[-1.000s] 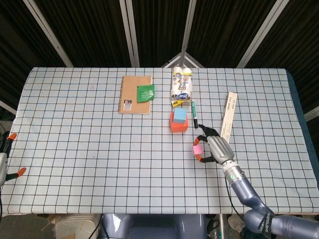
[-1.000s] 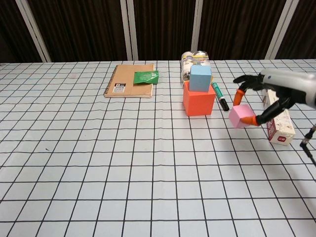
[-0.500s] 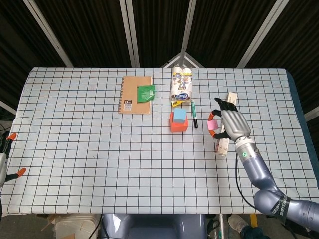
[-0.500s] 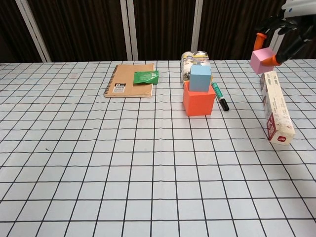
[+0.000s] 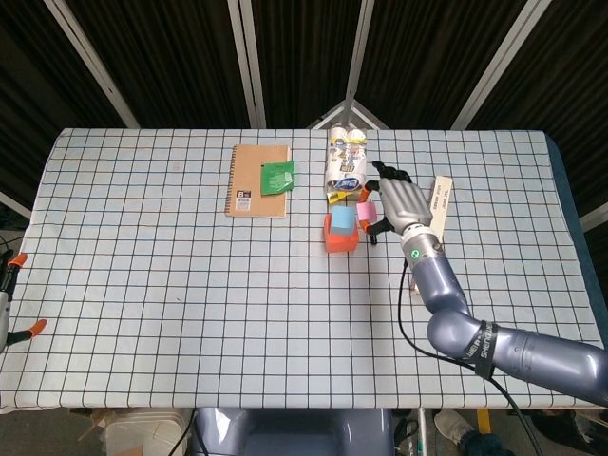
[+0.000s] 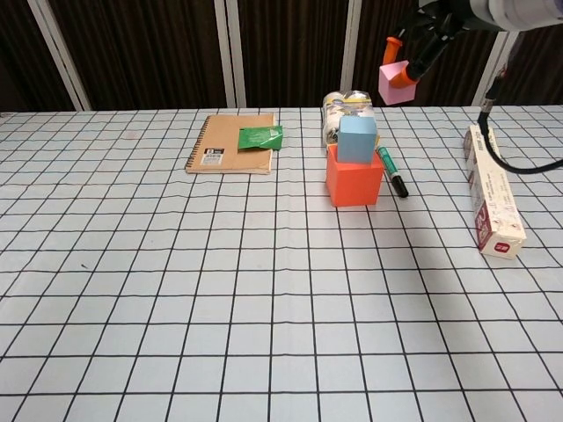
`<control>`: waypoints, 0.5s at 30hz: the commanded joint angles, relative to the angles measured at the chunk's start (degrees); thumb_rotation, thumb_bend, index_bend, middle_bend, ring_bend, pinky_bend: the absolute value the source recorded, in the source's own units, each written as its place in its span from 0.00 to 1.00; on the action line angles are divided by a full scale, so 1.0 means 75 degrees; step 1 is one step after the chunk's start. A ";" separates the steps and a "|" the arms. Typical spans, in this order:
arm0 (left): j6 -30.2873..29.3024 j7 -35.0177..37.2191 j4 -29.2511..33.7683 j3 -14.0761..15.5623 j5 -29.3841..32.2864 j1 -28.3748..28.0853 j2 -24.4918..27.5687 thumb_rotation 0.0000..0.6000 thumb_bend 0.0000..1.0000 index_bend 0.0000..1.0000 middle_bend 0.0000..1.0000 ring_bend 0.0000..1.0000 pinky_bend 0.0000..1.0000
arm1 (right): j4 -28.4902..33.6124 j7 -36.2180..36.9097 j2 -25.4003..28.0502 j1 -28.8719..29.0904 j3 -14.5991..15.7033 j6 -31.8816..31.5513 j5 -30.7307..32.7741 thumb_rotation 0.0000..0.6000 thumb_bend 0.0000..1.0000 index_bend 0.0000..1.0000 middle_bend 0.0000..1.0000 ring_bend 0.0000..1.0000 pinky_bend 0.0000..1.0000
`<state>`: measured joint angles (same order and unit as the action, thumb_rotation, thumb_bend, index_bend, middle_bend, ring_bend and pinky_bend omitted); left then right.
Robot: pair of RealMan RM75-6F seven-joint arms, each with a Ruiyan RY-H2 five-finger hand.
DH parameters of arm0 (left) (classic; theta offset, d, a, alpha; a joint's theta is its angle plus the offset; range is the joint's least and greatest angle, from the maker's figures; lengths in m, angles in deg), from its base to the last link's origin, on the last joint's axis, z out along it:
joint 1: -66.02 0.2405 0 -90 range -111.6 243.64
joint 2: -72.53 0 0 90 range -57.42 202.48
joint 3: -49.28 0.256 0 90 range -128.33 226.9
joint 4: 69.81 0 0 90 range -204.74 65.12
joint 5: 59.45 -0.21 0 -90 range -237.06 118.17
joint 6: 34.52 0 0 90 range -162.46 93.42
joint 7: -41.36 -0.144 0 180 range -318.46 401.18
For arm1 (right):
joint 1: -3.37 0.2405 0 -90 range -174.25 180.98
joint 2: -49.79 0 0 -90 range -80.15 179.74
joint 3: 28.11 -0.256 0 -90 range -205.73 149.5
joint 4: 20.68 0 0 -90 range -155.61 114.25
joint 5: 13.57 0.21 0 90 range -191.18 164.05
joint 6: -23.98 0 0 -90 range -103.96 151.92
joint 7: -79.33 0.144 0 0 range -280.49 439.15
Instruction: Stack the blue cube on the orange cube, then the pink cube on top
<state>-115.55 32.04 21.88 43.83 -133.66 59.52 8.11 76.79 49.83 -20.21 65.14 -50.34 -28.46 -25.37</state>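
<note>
**Pink cube held aloft beside the two-cube stack**

The right robot hand (image 6: pixel 431 31) grips the pink cube (image 6: pixel 395 84) between orange-tipped fingers (image 6: pixel 407 77), well above the desk (image 6: pixel 176 290). In the chest view the cube hangs tilted, one corner dipping down, higher than the stack and a little to its right. In the head view the same robot hand (image 5: pixel 399 201) sits just right of the stack, and a full face of the pink cube (image 5: pixel 363 209) shows between its fingers. A cube has no long axis; its tilt is all that can be read.

The blue cube (image 6: pixel 357 139) stands upright on the orange cube (image 6: pixel 354 178), faces roughly squared with the desk's grid, set toward the back of the orange top.

Just right of the stack lies a green marker (image 6: pixel 391 171), its length running from the back toward the front right. Behind the stack stands a clear pack of rolls (image 6: pixel 345 110). To the left lies a spiral notebook (image 6: pixel 230 143) with a green packet (image 6: pixel 260 137) on its right corner. A long carton (image 6: pixel 493 193) lies on its edge at the right, running front to back.

The left robot hand (image 5: pixel 11 318) barely shows at the head view's left edge; it is open, its fingers spread wide.
</note>
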 commanded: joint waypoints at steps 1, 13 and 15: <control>0.0019 0.0016 -0.0016 -0.0020 0.0041 -0.0003 0.0003 1.00 0.11 0.06 0.00 0.00 0.00 | -0.0215 -0.0033 -0.0147 0.0181 -0.0040 0.0037 0.0181 1.00 0.36 0.47 0.00 0.03 0.00; 0.0110 -0.0027 -0.0027 -0.0038 0.0121 -0.0040 -0.0013 1.00 0.11 0.06 0.00 0.00 0.00 | -0.0798 0.0062 -0.0588 0.0562 -0.0008 -0.0064 0.0664 1.00 0.36 0.48 0.00 0.03 0.00; 0.0124 -0.0025 -0.0031 -0.0038 0.0123 -0.0046 -0.0013 1.00 0.11 0.06 0.00 0.00 0.00 | -0.0861 0.0030 -0.0657 0.0623 0.0002 -0.0113 0.0737 1.00 0.36 0.48 0.00 0.03 0.00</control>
<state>-114.64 31.84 21.66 43.54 -132.74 59.18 8.01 70.61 50.15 -24.84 69.56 -50.35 -29.05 -20.14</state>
